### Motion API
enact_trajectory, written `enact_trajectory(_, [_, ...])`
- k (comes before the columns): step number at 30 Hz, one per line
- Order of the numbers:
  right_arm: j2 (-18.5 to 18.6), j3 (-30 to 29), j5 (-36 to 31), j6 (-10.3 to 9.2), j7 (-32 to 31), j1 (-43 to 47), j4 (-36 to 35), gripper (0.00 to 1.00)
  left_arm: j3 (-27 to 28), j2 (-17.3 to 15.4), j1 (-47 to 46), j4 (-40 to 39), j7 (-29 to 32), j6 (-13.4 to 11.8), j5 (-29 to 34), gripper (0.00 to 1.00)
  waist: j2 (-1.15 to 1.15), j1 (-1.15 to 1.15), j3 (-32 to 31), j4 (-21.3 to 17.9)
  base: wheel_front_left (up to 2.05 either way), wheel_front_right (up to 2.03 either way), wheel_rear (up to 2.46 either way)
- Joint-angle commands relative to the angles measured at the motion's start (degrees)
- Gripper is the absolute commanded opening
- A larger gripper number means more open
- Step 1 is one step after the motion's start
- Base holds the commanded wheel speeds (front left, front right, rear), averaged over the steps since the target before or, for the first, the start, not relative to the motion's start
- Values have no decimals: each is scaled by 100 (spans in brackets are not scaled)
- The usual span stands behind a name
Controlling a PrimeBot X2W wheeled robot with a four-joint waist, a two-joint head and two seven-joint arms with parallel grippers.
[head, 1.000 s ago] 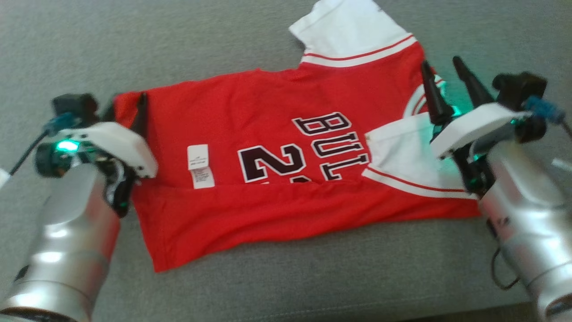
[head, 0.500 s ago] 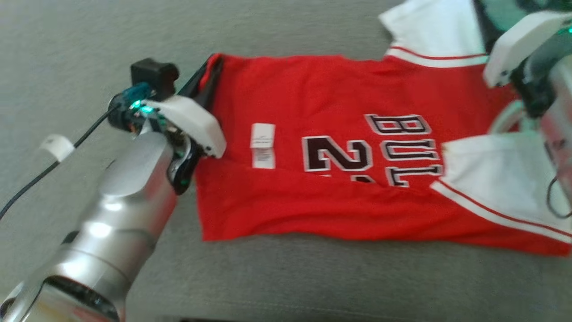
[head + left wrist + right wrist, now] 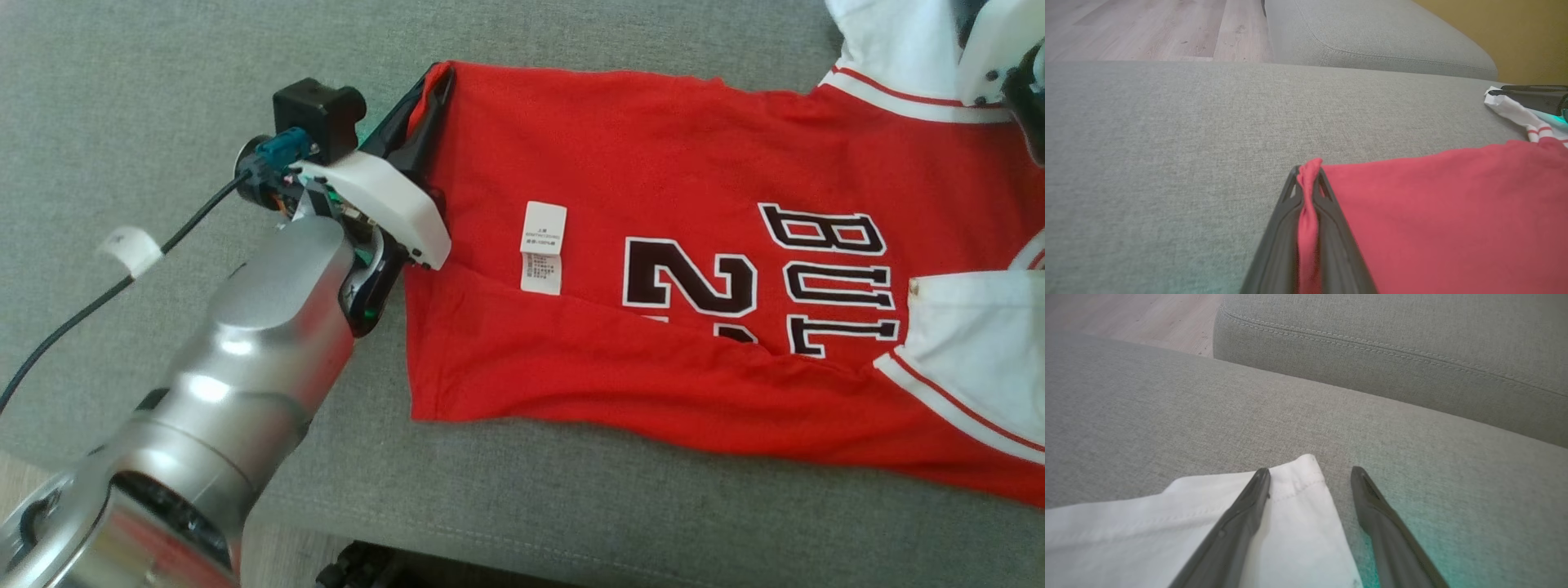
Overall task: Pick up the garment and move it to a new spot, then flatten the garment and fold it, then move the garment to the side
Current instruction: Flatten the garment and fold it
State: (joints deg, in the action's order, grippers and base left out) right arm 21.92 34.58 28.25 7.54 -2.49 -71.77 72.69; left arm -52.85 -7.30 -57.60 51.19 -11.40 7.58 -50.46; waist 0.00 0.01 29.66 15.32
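Note:
A red jersey, the garment (image 3: 653, 155), lies spread on the grey sofa cushion (image 3: 163, 90) with black lettering, a white care label (image 3: 543, 245) and white sleeves. My left gripper (image 3: 435, 75) is shut on the garment's far left hem corner. In the left wrist view the red cloth (image 3: 1433, 212) is bunched between my left gripper's (image 3: 1308, 173) fingers. My right gripper (image 3: 1310, 471) is open over the corner of a white sleeve (image 3: 1290, 522): one finger lies on the cloth, the other on the cushion. Its white housing (image 3: 992, 49) sits at the head view's top right.
A second grey cushion (image 3: 1392, 347) rises behind the seat. Wooden floor (image 3: 1147, 28) lies beyond it and a yellow wall (image 3: 1527, 32) stands to one side. A black cable with a white tag (image 3: 131, 249) trails from my left wrist. The cushion's front edge (image 3: 571, 543) is close.
My left gripper has shut on the garment's hem corner. The head camera has turned, so the whole picture has shifted right. My right gripper has gone out to the far white sleeve.

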Motion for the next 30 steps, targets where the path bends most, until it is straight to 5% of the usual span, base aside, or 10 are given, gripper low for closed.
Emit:
enact_trajectory(1, [-45, 58, -14, -5, -77, 69, -35, 100, 76, -178, -268, -75, -59, -9, -41, 0, 0, -1, 12, -12, 0, 0, 0])
enact_trajectory(2, [-78, 62, 20, -5, -134, 73, -27, 82, 33, -187, -296, -61, -83, -9, -88, 0, 0, -1, 27, -25, 0, 0, 0])
enact_trajectory(3, [-102, 75, 50, -5, -189, 79, -22, 0, -9, -197, -321, -45, -108, -9, -133, 0, 0, -1, 30, -37, 0, 0, 0])
enact_trajectory(7, [-77, 201, 55, -5, -241, -18, -73, 0, -130, -253, -420, 53, -202, -9, -283, 0, 0, -1, -16, -96, 0, 0, 0])
enact_trajectory(11, [49, 129, -34, -5, 481, -348, -141, 0, 2, -322, -630, 165, -327, -9, -308, 0, 0, -1, -61, -127, 0, 0, 0])
enact_trajectory(15, [77, -34, -223, -5, 1323, -618, -66, 0, 527, -403, -807, 116, -356, -88, -69, 0, 0, -1, -123, -170, 0, 0, 0])
enact_trajectory(21, [-169, -249, -239, -5, 1651, -641, -23, 0, 1146, -554, -526, -47, -358, -122, 550, 0, 0, -1, -285, -461, 0, 0, 0])
enact_trajectory(30, [-283, 163, 426, -5, 1745, 722, -1475, 0, 2029, -967, 452, -127, -359, -90, 1222, 0, 0, -1, -790, -1191, 0, 0, 0])
